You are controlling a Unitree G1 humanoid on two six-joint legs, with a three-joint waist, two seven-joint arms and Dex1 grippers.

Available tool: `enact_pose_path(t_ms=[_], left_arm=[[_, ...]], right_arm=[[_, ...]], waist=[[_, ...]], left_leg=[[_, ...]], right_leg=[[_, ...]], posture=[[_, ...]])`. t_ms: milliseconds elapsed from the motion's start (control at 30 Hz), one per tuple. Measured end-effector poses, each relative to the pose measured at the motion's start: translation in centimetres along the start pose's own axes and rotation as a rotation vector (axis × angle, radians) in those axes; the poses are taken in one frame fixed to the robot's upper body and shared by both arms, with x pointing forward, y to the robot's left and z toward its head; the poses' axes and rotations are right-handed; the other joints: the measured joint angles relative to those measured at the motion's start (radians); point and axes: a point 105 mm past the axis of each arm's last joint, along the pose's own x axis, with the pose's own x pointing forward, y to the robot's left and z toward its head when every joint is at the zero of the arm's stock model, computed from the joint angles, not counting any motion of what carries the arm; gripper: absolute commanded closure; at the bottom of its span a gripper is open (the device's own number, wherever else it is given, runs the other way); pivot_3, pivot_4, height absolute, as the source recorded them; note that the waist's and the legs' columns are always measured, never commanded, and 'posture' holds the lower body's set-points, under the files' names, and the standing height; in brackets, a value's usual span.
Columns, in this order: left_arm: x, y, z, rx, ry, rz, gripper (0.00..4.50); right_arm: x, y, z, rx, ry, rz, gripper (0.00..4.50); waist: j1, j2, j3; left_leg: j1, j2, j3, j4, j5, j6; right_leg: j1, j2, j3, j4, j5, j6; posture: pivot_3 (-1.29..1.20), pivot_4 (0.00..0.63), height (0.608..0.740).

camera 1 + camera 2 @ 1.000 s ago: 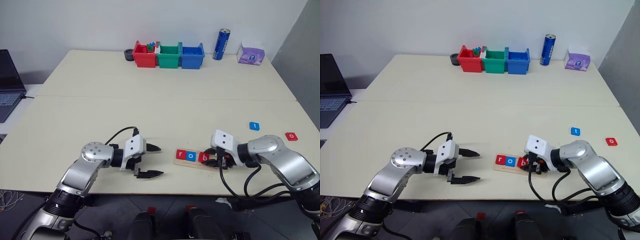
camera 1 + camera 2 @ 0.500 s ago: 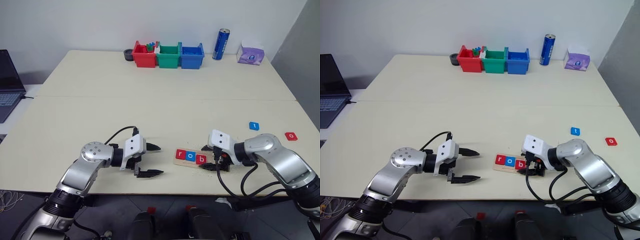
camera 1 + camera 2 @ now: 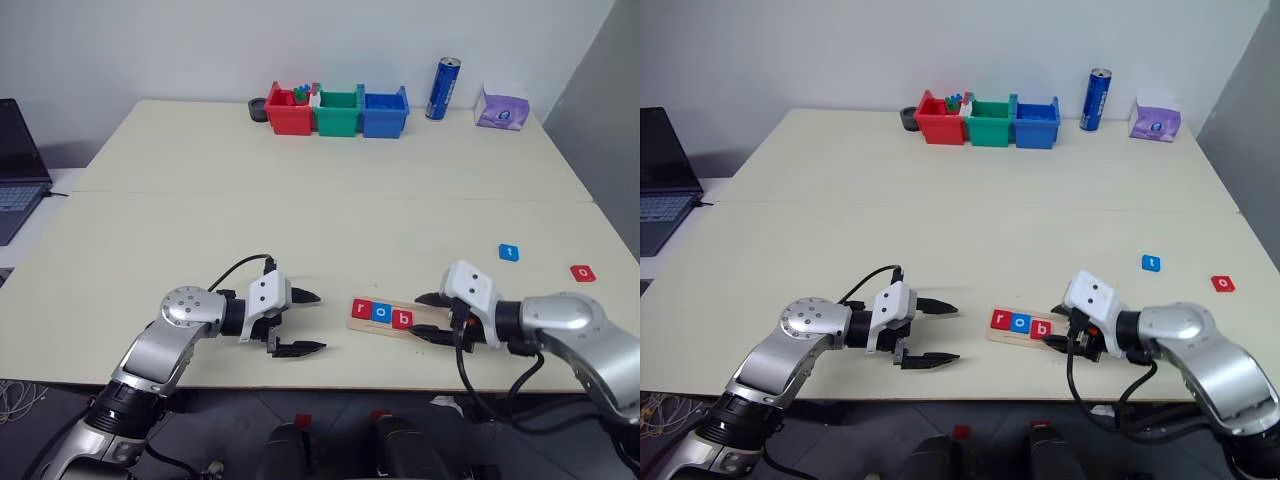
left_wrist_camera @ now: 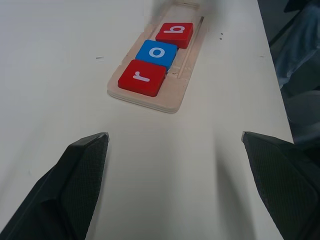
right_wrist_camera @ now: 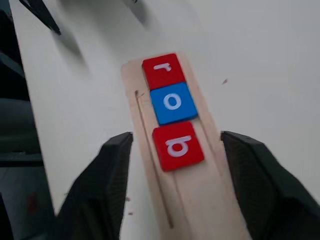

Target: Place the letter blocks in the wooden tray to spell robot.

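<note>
Pale tabletop (image 3: 300, 215) fills most of the head view, with the bins (image 3: 337, 110), a can (image 3: 442, 88) and a tissue box (image 3: 502, 108) pushed along the upper edge where they stay clear of my working strip near the lower edge. I have the wooden tray (image 3: 390, 320) low and centre with red r (image 3: 362, 309) and blue o (image 3: 381, 312) seated from its left end and red b out of line next to them, leaving the right end free for the blue t (image 3: 509, 252) and red o (image 3: 582, 272) that lie at the right of the frame. My right gripper (image 3: 432, 317) sits at the tray's right end with its fingers parted around nothing, and my left gripper (image 3: 303, 321) waits spread wide and empty just left of the tray.
</note>
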Motion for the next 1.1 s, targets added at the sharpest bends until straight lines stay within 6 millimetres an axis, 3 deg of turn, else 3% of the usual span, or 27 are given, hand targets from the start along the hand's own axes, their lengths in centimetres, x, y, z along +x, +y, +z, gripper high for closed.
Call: enact_pose_path(t_ms=[167,267,500,1100], left_arm=[[0.0,0.1,0.0,0.003,-0.001,0.001,0.00],[0.0,0.2,0.0,0.006,-0.001,0.002,0.00],[0.0,0.3,-0.1,0.002,0.000,0.005,0.00],[0.0,0.2,-0.1,0.001,0.000,0.005,0.00]], right_arm=[[0.8,2.1,0.4,0.017,-0.051,0.031,4.49],[1.6,3.0,-0.1,0.022,-0.030,0.058,4.49],[2.7,2.3,-1.6,0.041,0.039,0.017,4.49],[2.9,-0.4,-1.4,0.033,0.049,-0.054,4.49]], waist=[[-0.001,0.000,0.000],[-0.001,0.000,0.000],[-0.001,0.000,0.000],[-0.001,0.000,0.000]], left_leg=[[0.001,0.000,0.000,0.000,0.000,0.000],[0.001,0.000,0.000,0.000,0.000,0.000],[0.001,0.000,0.000,0.000,0.000,0.000],[0.000,0.000,0.000,0.000,0.000,0.000]], right_leg=[[0.000,0.000,0.000,0.000,0.000,0.000],[0.000,0.000,0.000,0.000,0.000,0.000],[0.000,0.000,0.000,0.000,0.000,0.000],[0.000,0.000,0.000,0.000,0.000,0.000]], posture=[[0.00,0.150,0.740],[0.00,0.150,0.740],[0.00,0.150,0.740],[0.00,0.150,0.740]])
